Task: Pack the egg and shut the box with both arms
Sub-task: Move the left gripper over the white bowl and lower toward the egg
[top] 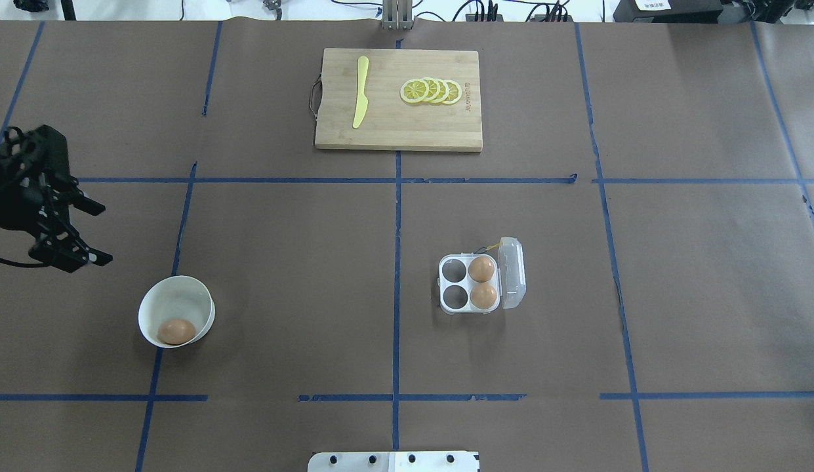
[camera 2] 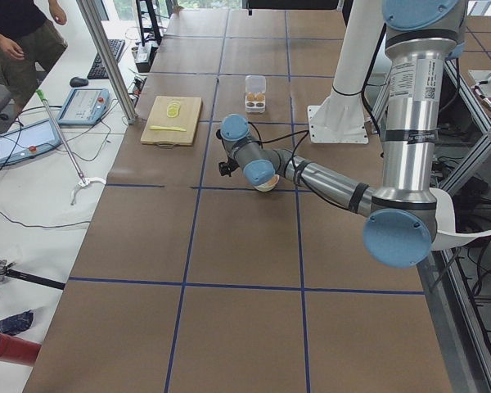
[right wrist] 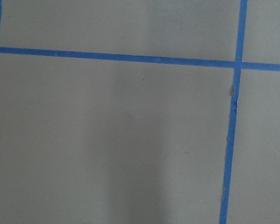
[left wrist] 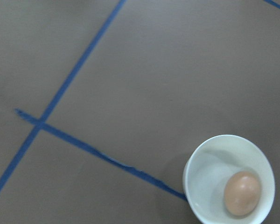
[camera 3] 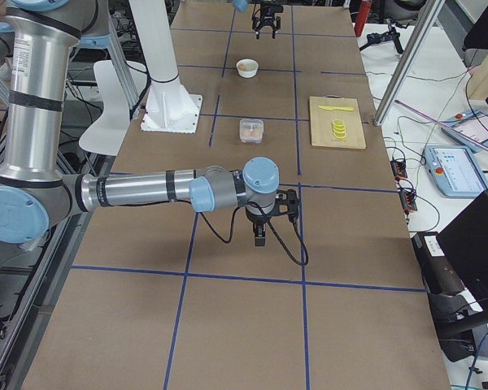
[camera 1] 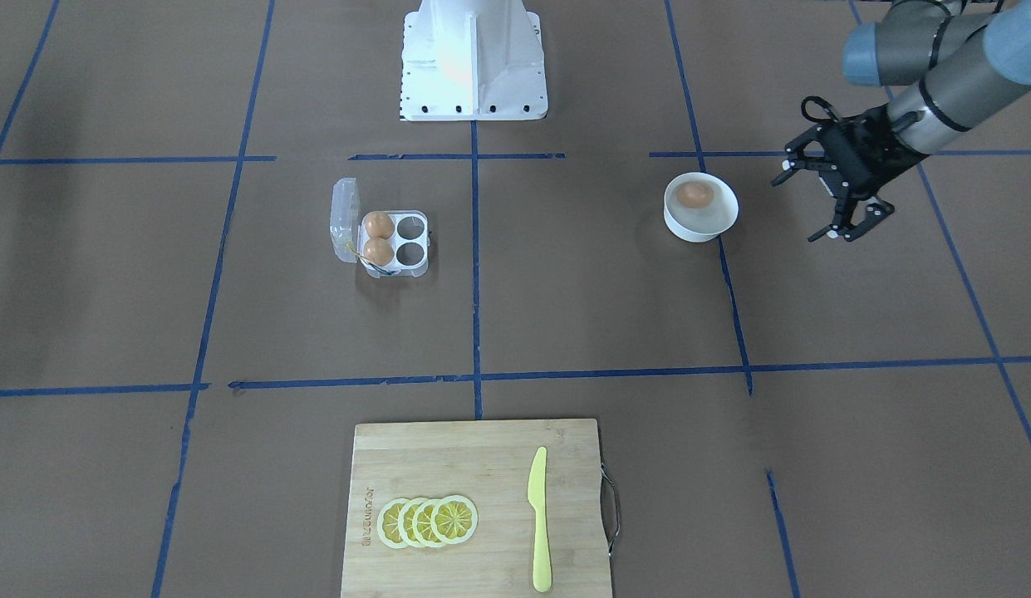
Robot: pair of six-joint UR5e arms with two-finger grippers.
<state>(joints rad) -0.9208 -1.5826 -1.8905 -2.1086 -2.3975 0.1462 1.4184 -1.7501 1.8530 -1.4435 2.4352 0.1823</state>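
One egg [camera 1: 695,194] lies in a round white bowl [camera 1: 703,230]; it also shows in the overhead view [top: 177,331] and the left wrist view [left wrist: 242,192]. The clear box [camera 1: 396,270] stands open, its lid [camera 1: 343,220] hinged up. Two more eggs [top: 481,269] [top: 483,296] fill the cups beside the lid, and the other two cups are empty. My left gripper [camera 1: 796,209] is open and empty, above the table beside the bowl. My right gripper [camera 3: 260,231] shows only in the exterior right view, far from the box; it is open.
A wooden cutting board [top: 393,124] at the table's far side holds lemon slices [top: 431,91] and a yellow knife [top: 360,92]. The white pedestal [camera 1: 473,58] stands at the robot's side. Blue tape lines cross the brown table. An operator stands by the table's far side in the exterior left view.
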